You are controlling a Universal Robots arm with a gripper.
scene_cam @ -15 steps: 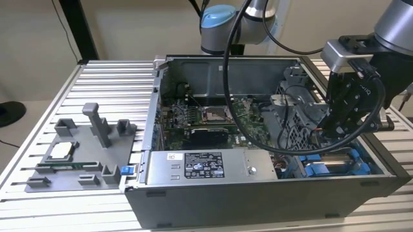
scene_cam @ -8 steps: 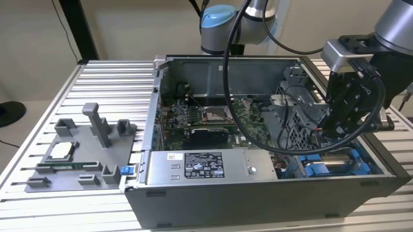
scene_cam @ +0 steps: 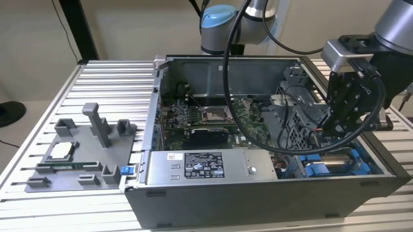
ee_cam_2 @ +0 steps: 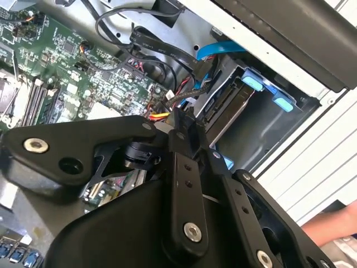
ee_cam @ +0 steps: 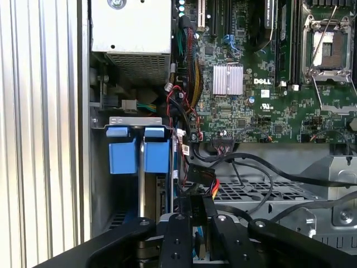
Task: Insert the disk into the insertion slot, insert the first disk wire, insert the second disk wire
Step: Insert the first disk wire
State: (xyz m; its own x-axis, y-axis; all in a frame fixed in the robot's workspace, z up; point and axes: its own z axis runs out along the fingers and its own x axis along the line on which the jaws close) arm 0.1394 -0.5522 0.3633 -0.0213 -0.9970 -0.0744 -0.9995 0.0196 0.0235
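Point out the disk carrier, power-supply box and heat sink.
disk carrier (ee_cam: pixel 156 156), first wrist view, blue tab.
power-supply box (scene_cam: pixel 206 166), exterior view, labelled face.
heat sink (ee_cam: pixel 227 79), first wrist view, finned middle.

Matt black metal fingers (ee_cam_2: pixel 185 178) pinch a black plastic wire connector (ee_cam: pixel 201 176). Just beside them is a smooth bright blue plastic carrier frame (ee_cam: pixel 156 156). Around them stands a matt grey sheet-metal computer case (scene_cam: pixel 258 203) on a ribbed silver metal worktop (scene_cam: pixel 110 82).

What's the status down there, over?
Claw shut on wire plug. Disk seated in its bay. Loose black cables crowd the plug.
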